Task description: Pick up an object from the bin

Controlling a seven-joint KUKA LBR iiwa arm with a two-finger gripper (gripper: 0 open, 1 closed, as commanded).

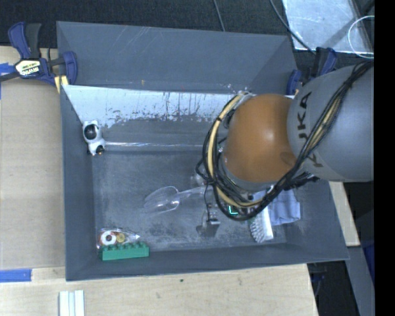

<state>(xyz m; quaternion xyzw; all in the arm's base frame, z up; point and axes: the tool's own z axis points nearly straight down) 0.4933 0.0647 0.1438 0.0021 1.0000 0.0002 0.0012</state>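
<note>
Centre-right, low over floor of bin (79, 196), the end effector (210, 221) is seen under the orange wrist cover (258, 137); open vs shut can't be told, nor any hold. A clear plastic spoon (162, 200) is seen just beside it, view-left. A brush (261, 229) & grey-blue cloth (288, 209) are seen view-right.

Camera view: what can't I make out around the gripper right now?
The gripper sits under the orange cover and cables; what lies beneath is hidden.
The arm partly covers the white brush and blue-grey cloth.
The handle of the clear spoon runs under the cables; contact with the gripper unclear.
The white-and-black thing, upper-left corner, is too small to identify.
</note>
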